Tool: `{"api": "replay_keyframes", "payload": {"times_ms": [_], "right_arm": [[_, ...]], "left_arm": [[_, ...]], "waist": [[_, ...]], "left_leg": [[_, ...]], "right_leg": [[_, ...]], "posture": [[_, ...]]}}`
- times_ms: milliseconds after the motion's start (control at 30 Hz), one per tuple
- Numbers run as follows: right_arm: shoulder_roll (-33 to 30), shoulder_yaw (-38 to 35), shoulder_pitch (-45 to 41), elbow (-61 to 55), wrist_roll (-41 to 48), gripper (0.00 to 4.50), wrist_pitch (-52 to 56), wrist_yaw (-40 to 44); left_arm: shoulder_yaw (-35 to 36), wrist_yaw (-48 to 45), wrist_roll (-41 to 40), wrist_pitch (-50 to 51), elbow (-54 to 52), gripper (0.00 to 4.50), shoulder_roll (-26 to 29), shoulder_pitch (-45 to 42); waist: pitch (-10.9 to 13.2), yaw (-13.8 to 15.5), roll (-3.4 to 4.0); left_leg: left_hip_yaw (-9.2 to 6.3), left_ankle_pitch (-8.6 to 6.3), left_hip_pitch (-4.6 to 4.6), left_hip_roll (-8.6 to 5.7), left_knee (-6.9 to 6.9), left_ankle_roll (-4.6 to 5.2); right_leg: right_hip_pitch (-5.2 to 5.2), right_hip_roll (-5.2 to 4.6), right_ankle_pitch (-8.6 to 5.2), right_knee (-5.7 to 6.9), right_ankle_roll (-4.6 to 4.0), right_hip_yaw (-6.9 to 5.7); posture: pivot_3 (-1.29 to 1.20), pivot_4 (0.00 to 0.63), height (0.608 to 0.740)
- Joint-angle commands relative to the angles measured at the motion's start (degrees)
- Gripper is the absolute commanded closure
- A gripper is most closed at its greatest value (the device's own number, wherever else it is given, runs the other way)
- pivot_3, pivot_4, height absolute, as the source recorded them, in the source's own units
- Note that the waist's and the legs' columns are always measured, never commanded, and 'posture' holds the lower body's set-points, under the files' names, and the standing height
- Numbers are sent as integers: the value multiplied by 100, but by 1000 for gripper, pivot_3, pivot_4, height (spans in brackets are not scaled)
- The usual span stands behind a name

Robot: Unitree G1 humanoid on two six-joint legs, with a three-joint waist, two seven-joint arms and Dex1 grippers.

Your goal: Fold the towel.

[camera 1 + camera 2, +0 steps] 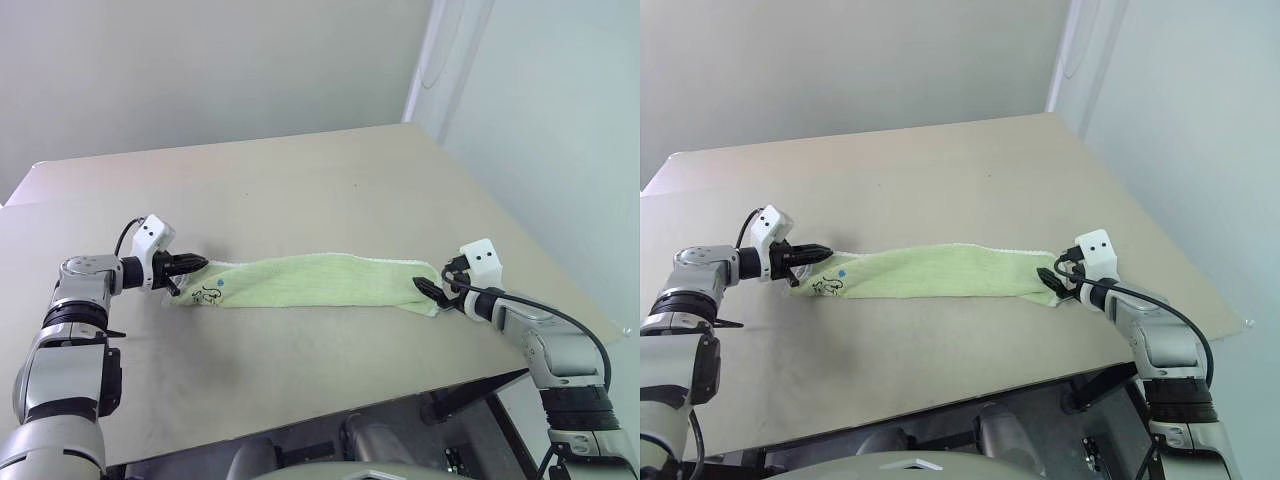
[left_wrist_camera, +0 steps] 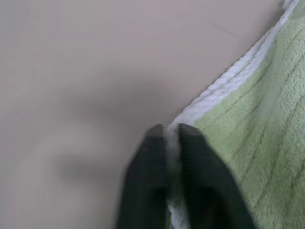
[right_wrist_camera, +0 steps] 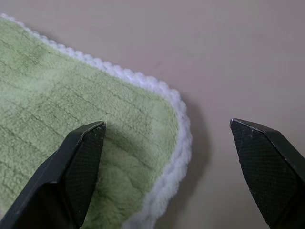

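The towel [image 1: 310,281] lies on the beige desk [image 1: 300,190] as a long narrow strip of lime-green terry cloth, folded lengthwise and stretched from the robot's left to its right near the desk's front half. White stitched edging runs along its far long side and around both ends. A small dark printed figure [image 1: 207,292] and a tiny blue dot sit on the cloth near its left end.

The left hand [image 1: 190,266] meets the towel at that left end, at the far corner. Its two black fingers [image 2: 200,191] are pressed together, and in the left wrist view the white edging is pinched between them, so this hand is clamped on the towel's corner.

The right hand [image 1: 432,291] is at the towel's right end. Its fingers [image 3: 81,162] stand wide apart. In the right wrist view one finger is over the green cloth just inside the rounded corner, and the other is over bare desk beyond the white edge, so the corner lies between them, not gripped.
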Motion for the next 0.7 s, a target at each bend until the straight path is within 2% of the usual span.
{"api": "replay_keyframes", "payload": {"times_ms": [33,267,400,700], "right_arm": [[-56,-137,-93,-191,-43,112,-63,-17],[-26,-105,-220,-97,-101,112,-62,-7],[2,-107,-201,-125,-112,112,-53,-20],[12,-162,-173,-137,-114,112,-50,-94]], "left_arm": [[138,-16,-100,97,-51,4484,128,-195],[14,-256,-11,305,-99,4484,57,-199],[42,-79,-1,273,-77,3427,25,-244],[6,186,80,479,119,251,92,-545]], "waist": [[0,1,0],[0,-6,0],[0,2,0],[0,-5,0]], "left_leg": [[0,0,0,0,0,0],[0,0,0,0,0,0],[-1,0,0,0,1,0],[-1,0,0,-1,1,0]], "right_leg": [[0,0,0,0,0,0],[0,0,0,0,0,0],[0,0,0,0,0,0],[0,0,0,0,1,0]], "posture": [[0,0,740],[0,0,740],[0,0,740],[0,0,740]]}}
